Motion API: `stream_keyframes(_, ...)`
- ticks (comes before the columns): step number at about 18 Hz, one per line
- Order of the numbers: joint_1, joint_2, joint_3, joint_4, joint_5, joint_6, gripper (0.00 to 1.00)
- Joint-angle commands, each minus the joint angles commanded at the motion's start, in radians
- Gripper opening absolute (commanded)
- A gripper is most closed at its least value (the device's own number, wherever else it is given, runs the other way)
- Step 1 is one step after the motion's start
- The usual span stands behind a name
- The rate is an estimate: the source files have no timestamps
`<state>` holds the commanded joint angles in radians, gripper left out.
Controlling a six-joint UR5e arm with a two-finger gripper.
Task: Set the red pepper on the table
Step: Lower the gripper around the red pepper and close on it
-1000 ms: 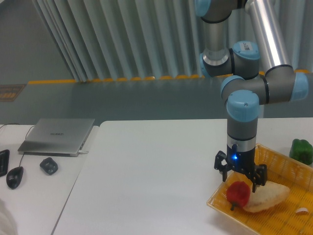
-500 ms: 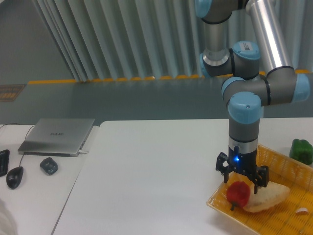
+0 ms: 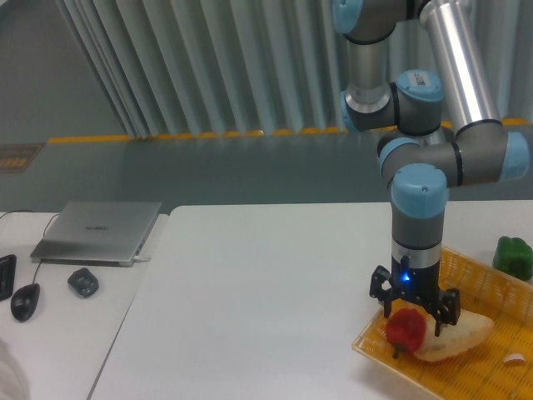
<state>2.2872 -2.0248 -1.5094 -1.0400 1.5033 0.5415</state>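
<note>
Down in the basket, our gripper (image 3: pixel 414 312) hangs directly over the red pepper (image 3: pixel 405 328), its dark fingers (image 3: pixel 381 291) splayed to either side of the fruit's top; we read them as apart, though whether the tips touch the skin we cannot tell; the wrist points straight down, which we judge suits a grasp from above, since the pepper sits low at the near-left corner of the yellow woven basket (image 3: pixel 491 367); the pale bread piece (image 3: pixel 454 337) lies touching or just beside the pepper on its right, and may crowd one finger; a green pepper (image 3: pixel 513 256) rests beyond the basket's far edge, well apart; the white counter (image 3: pixel 266 308) stretches open to the left, where we expect the pepper must go; a laptop (image 3: pixel 98 231), mouse (image 3: pixel 25 302) and small dark object (image 3: pixel 83 282) sit on the neighbouring surface, far left.
</note>
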Motion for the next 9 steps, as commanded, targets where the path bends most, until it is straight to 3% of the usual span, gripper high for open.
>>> stream_keyframes(7, -0.002, -0.026, 0.002, 0.014, 0.002, 0.009, 1.00)
stream_keyframes(8, -0.002, -0.029, 0.002, 0.014, 0.002, 0.009, 0.95)
stream_keyframes(9, -0.002, -0.028, 0.002, 0.014, 0.002, 0.012, 0.82)
